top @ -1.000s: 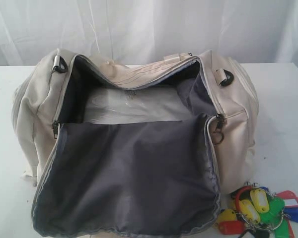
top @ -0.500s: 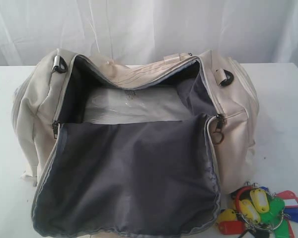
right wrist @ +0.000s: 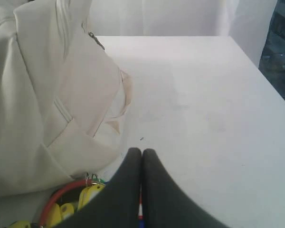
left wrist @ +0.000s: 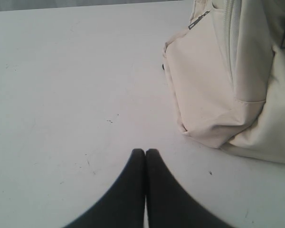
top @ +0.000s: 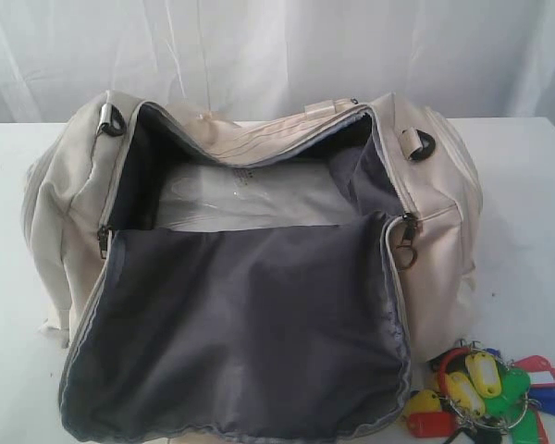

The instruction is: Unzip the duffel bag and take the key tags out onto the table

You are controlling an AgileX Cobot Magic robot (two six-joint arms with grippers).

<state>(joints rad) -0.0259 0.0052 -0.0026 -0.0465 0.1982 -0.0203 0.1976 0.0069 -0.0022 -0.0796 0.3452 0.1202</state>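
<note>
The cream duffel bag (top: pixel 250 277) lies unzipped on the white table (top: pixel 527 213), its dark grey lined flap (top: pixel 250 333) folded toward the front and a pale sheet showing inside. The bunch of red, yellow, green and blue key tags (top: pixel 490 393) rests on the table by the bag's front right corner. Neither gripper shows in the exterior view. My left gripper (left wrist: pixel 145 152) is shut and empty over bare table beside the bag's end (left wrist: pixel 228 80). My right gripper (right wrist: pixel 141 152) is shut and empty above the key tags (right wrist: pixel 73 202), next to the bag (right wrist: pixel 47 104).
White curtains (top: pixel 277 46) hang behind the table. A metal ring zipper pull (top: pixel 405 250) dangles at the bag's right side. The table's right edge (right wrist: pixel 256 66) drops off toward a dark window area.
</note>
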